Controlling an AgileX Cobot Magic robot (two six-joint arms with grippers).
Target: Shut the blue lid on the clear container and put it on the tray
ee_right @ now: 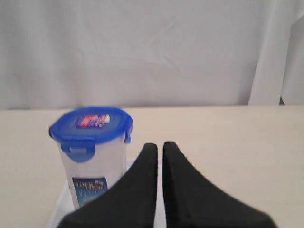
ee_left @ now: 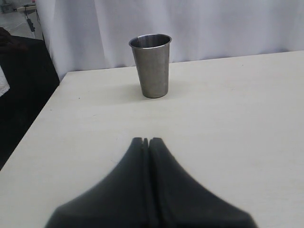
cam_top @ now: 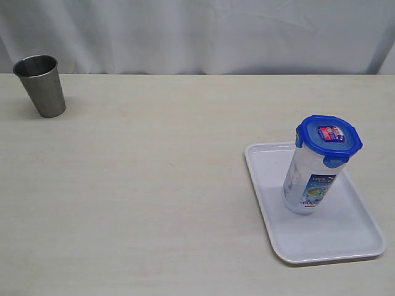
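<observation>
You see the tall, narrow clear plastic container (cam_top: 307,185) standing upright on the flat white rectangular plastic tray (cam_top: 345,237), its base near the tray's middle and inside the low raised rim. The bright blue snap-lock lid (cam_top: 328,138), a small red-blue sticker on top, sits squarely on the container's mouth. The flaps that face the cameras appear folded down against the wall. You cannot tell from these views whether the flaps on the far side are latched.

Both arms are clear of the work. The right gripper (ee_right: 160,145) hangs short of the tray with its black fingers drawn together on nothing. The lidded container is ahead of it and just to one side, not touching. The left gripper (ee_left: 146,140) is off the tray altogether, its fingers pressed tip to tip and empty. It points across the pale wooden tabletop (cam_top: 154,185) toward a tapered steel cup (cam_top: 41,85), which stands well apart from the tray by the white curtain (cam_top: 197,34) and plays no part here. Neither gripper shows in the exterior view.

By the look of it, both halves of your job are done: lid on, container on the tray. What may be left is a check that every flap has snapped home, and you would need another angle to confirm that. Nothing lies loose on the tray beside the container.
</observation>
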